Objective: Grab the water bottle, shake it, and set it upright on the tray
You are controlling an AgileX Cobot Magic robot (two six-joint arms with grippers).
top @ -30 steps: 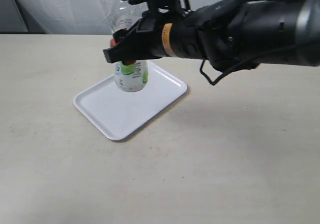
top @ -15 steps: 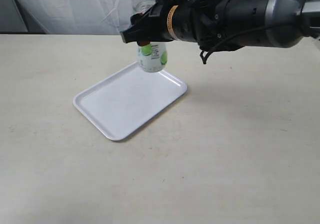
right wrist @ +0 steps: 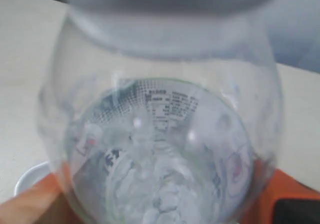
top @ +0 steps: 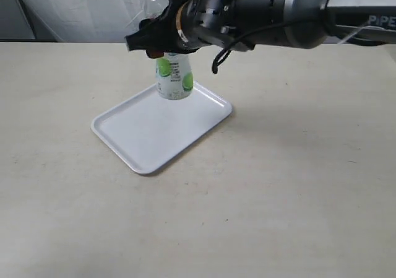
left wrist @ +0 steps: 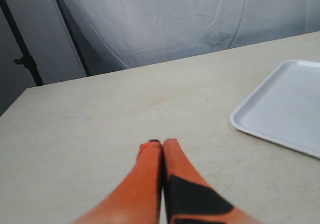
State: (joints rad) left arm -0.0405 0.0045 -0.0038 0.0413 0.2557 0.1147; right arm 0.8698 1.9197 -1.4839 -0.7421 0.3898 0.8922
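Observation:
The water bottle, clear with a white label and green marks, hangs upright in my right gripper, which is shut on its upper body. Its base is over the far edge of the white tray; I cannot tell whether they touch. The right wrist view is filled by the bottle, with orange fingers at either side of it. My left gripper is shut and empty, well above the bare table, with a corner of the tray beside it.
The beige table spreads around the tray. A white curtain hangs behind the table's far edge, with a dark stand pole beside it. The black right arm reaches in above the tray's far side.
The right gripper swung the bottle up and to the right, then back left and lower over the tray's far edge. The tray has not moved.

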